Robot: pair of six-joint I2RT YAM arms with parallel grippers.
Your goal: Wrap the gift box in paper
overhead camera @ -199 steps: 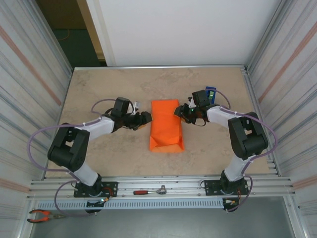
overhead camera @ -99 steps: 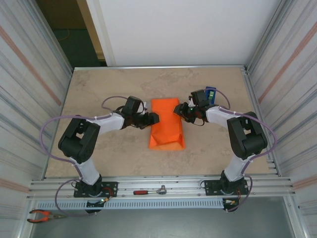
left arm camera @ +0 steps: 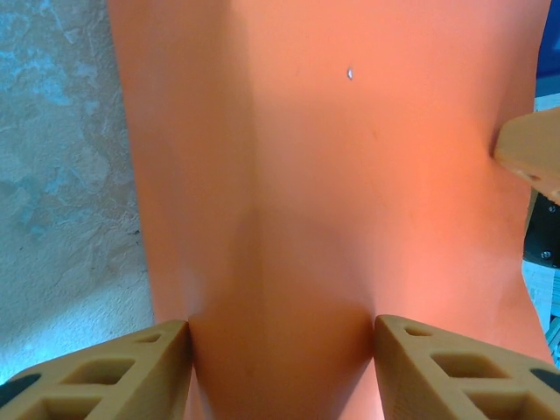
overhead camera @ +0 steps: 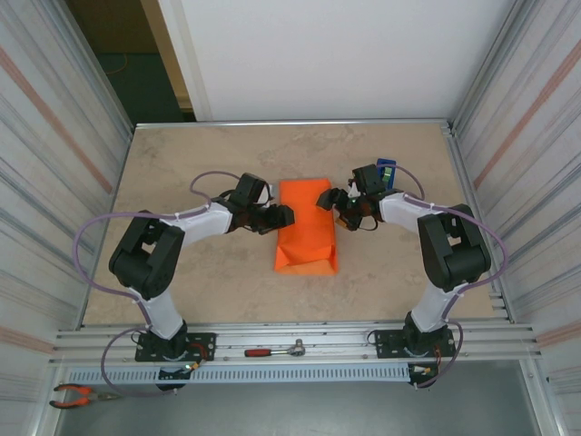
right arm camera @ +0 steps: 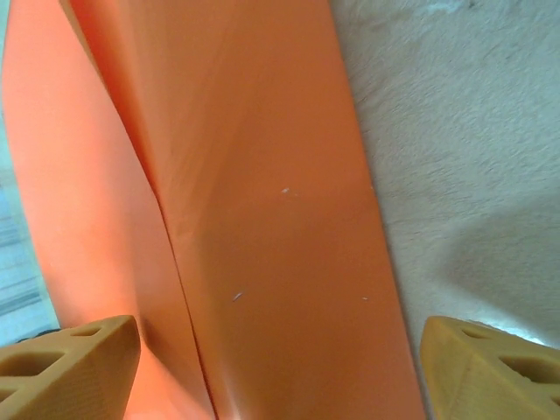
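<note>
Orange paper sits folded into a block on the worktop. The left gripper straddles its side, grip uncertain, likely pinning a fold, while the right gripper gapes released alongside.

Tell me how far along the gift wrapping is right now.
Done: the bright orange paper sheet is folded over into a long box-shaped bundle. In hand: the left gripper straddles its left side, while the right gripper stands open at its right side. Left: the near end looks loosely creased, so the ends probably need folding flat.
</note>
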